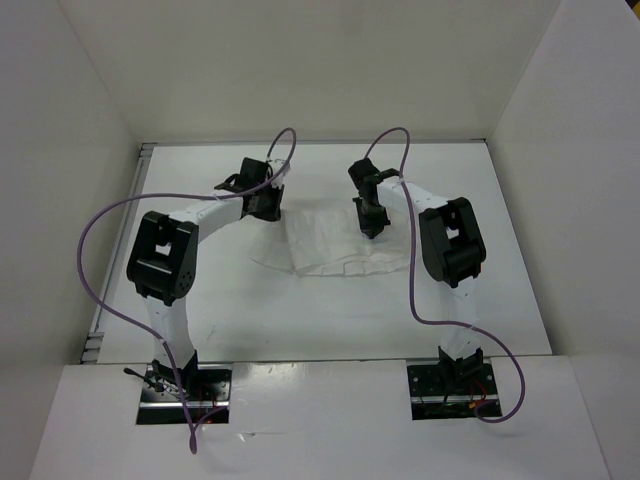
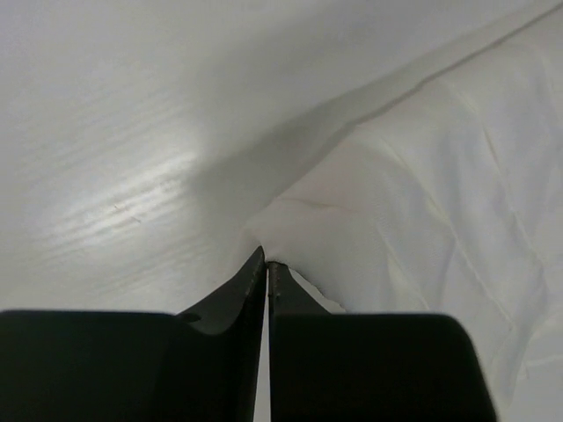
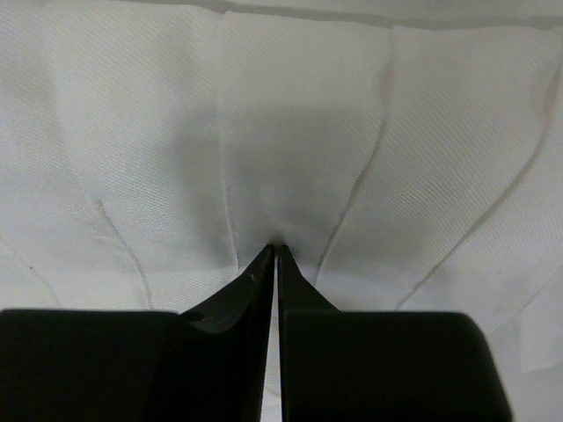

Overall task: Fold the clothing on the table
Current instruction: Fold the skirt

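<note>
Clothing, a white, thin, pleated fabric garment [image 1: 335, 248], lies flat mid matte white table [image 1: 300, 320]. The left gripper [image 1: 272, 210] is at its 10 o'clock corner and the right gripper [image 1: 370, 230] on the cloth right of its middle.

Left wrist: narrow jaws pinch that corner.

Right wrist: jaws are closed on puckered cloth.

It looks light, limp and prone to slipping, so corners suit best.

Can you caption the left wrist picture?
The left gripper pinches a corner of the white clothing on the table.
</note>
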Robot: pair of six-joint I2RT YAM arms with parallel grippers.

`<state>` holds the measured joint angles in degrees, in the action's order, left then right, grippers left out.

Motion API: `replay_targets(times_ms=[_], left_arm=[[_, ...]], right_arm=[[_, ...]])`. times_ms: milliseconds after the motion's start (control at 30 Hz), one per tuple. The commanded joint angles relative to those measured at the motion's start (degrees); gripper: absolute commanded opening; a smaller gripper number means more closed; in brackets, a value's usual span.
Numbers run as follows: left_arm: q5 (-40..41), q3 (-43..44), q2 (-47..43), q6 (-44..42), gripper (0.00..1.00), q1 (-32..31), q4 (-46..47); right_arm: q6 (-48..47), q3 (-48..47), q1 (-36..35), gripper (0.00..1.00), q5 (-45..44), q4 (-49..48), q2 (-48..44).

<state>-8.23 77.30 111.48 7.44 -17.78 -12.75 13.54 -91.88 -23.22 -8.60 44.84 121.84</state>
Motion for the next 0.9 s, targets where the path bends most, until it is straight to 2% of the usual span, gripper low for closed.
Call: replay_targets(times_ms=[0,167,233,300,333,367,500,600,667,700,733,767,833,867], left_arm=[[3.7,4.7,-0.5,-1.2,0.06,-0.2,4.1],[8.3,7.9,1.8,-0.6,0.06,-0.2,4.1],[9.6,9.4,3.1,0.8,0.09,-0.2,4.1],[10.3,12.0,5.5,3.0,0.19,0.5,4.1],[10.3,13.0,6.5,4.0,0.38,0.5,3.4],[11.3,14.3,8.2,6.7,0.43,1.2,2.7],[12.6,16.3,7.3,13.5,0.45,4.1,2.0],[6.0,10.4,-0.2,15.0,0.46,5.2,4.6],[1.4,7.4,-5.9,15.0,0.47,5.2,3.5],[-5.4,6.7,-7.5,15.0,0.49,5.2,2.7],[-9.2,6.0,-9.9,14.4,0.51,4.7,1.9],[-15.7,4.5,-11.0,13.7,0.51,4.7,0.1],[-18.4,2.6,-13.7,13.0,0.56,4.7,-0.6],[-19.1,1.3,-14.6,12.1,0.61,4.7,-1.1]], right_arm=[[-0.2,0.6,0.1,0.09,2.5,-0.6,3.8],[-0.2,0.6,0.1,0.09,3.2,-0.6,4.3],[-0.7,0.6,0.1,0.09,3.7,-0.6,4.3],[-0.7,0.6,-0.4,0.09,3.7,-0.6,4.8],[-0.7,0.6,-0.4,0.09,3.7,-0.6,4.8],[-0.7,0.0,-0.4,0.09,3.7,-0.6,4.8],[-0.7,0.0,-0.4,0.09,3.7,-0.6,3.6],[0.4,0.0,-0.4,0.1,1.6,-0.6,0.3],[1.3,0.0,-0.4,0.17,0.9,0.2,-1.9],[1.8,-0.7,-0.4,0.2,0.9,1.6,-4.1],[2.4,-0.7,-0.4,0.29,0.9,2.4,-5.4],[2.5,-0.7,-0.4,0.34,2.0,3.1,-6.8],[3.0,-0.7,-0.4,0.42,4.1,3.1,-11.3],[3.0,-0.7,-0.4,0.42,6.7,3.1,-12.7]])
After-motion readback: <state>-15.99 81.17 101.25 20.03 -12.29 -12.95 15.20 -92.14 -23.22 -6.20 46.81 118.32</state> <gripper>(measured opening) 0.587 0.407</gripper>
